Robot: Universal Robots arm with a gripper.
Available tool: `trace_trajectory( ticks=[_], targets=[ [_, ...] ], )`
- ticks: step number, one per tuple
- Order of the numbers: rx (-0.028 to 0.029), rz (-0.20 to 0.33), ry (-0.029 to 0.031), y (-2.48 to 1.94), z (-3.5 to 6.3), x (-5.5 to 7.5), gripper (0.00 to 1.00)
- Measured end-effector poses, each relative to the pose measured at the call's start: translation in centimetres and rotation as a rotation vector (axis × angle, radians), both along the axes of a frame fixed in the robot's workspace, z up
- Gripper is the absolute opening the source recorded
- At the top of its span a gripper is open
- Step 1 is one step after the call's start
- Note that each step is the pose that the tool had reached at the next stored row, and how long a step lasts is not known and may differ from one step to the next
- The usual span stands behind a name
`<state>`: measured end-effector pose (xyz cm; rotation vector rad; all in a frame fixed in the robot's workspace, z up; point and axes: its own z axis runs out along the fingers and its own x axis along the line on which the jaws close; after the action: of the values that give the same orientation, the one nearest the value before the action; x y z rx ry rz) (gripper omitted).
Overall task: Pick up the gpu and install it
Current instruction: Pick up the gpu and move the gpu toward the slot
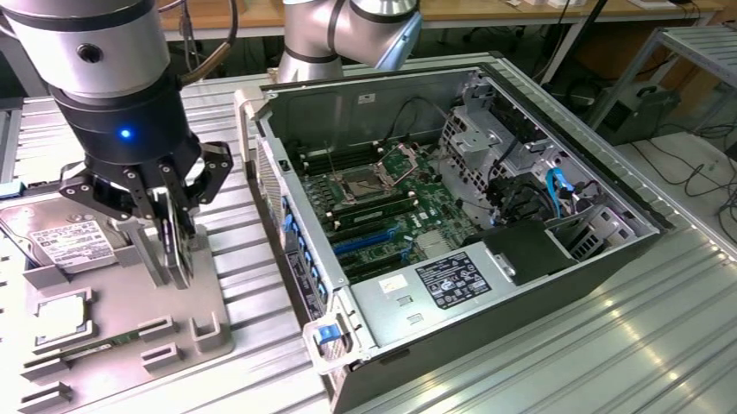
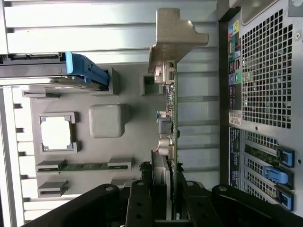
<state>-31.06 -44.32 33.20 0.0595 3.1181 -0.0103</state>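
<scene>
The gpu (image 1: 175,246) stands on edge over the grey parts tray (image 1: 221,297), with my gripper (image 1: 168,259) shut on it from above. In the wrist view the gpu (image 2: 171,118) is seen edge-on as a thin green board with a dark cooler face. Its pale metal bracket (image 2: 174,35) is at the end far from my fingers (image 2: 142,203). The gripper (image 2: 168,191) clamps the card's near end. I cannot tell whether the card's lower edge still touches the tray. The open computer case (image 1: 461,216) lies to the exterior view's right of the tray.
On the tray lie a silver hard drive (image 1: 64,237), a square processor (image 1: 64,315) and a green memory stick (image 1: 98,341). Blue expansion slots (image 1: 368,243) sit on the motherboard inside the case. The case's rear panel (image 2: 265,80) stands close beside the card.
</scene>
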Motion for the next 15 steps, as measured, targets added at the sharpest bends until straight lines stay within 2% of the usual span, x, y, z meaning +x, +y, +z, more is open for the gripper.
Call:
trace_trajectory(
  ticks=[5, 15],
  targets=[
    [0.0000, 0.000, -0.0001, 0.00, 0.83, 0.0, 0.28],
    [0.0000, 0.000, 0.0000, 0.00, 3.92, 0.0, 0.28]
  ],
)
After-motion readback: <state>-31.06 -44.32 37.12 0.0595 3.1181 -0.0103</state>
